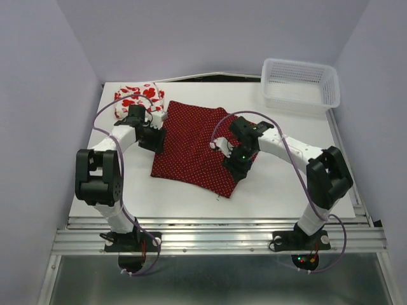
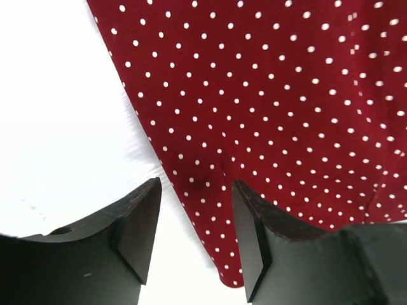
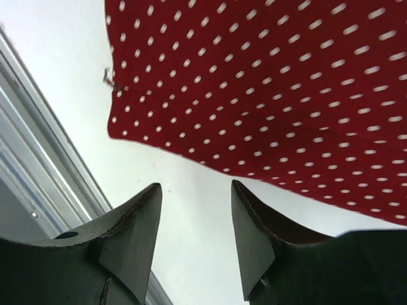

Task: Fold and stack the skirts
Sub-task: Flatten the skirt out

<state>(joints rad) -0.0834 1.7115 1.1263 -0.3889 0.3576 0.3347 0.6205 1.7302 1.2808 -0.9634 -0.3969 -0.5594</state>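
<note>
The dark red skirt with tiny white dots (image 1: 197, 146) lies spread flat on the middle of the white table. The white skirt with red hearts (image 1: 138, 99) sits folded at the far left. My left gripper (image 1: 160, 127) is open over the dotted skirt's left edge; in the left wrist view its fingers (image 2: 143, 222) straddle the hem of the dotted skirt (image 2: 267, 101). My right gripper (image 1: 222, 147) is open over the skirt's right edge; in the right wrist view the gripper (image 3: 194, 210) hangs above bare table just off the edge of the skirt (image 3: 267, 89).
A white plastic lattice basket (image 1: 300, 84) stands at the table's far right corner. The table's (image 1: 286, 184) metal front rail (image 1: 216, 235) runs along the near edge and shows in the right wrist view (image 3: 38, 159).
</note>
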